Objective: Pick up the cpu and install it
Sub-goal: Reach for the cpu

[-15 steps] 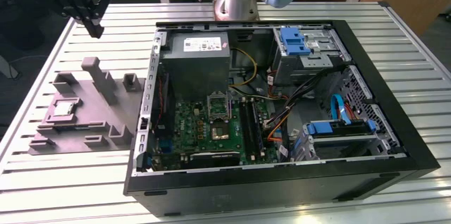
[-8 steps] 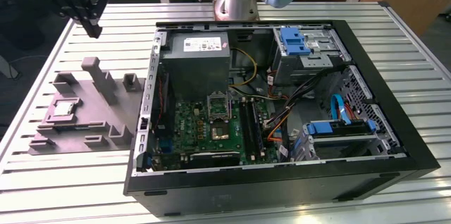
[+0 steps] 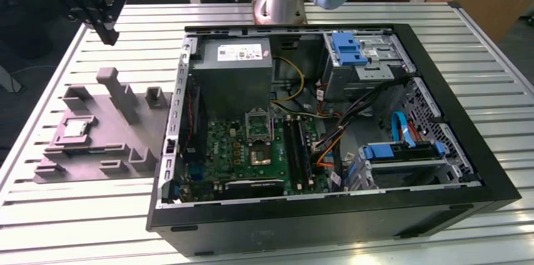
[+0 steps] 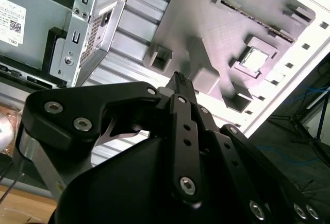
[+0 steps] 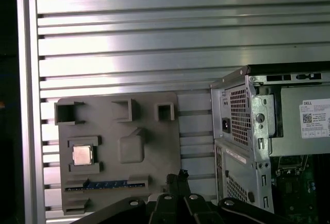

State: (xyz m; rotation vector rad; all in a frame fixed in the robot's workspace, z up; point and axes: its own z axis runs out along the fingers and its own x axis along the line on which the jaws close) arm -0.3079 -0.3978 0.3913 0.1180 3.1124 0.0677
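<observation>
Silver-topped, the cpu (image 3: 75,129) is lying in the grey fixture plate (image 3: 100,115), well below your gripper (image 3: 109,39) and toward the exterior view's left, while the jaws are hanging together, empty.

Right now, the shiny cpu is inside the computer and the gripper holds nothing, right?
No. The cpu sits in the grey tray outside the computer, as the first wrist view shows. The gripper does hold nothing.

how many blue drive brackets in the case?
2. One blue bracket on the upper drive bay; the other blue bracket across the lower drive cage, next to the blue cable. More may be hidden under wiring.
</observation>
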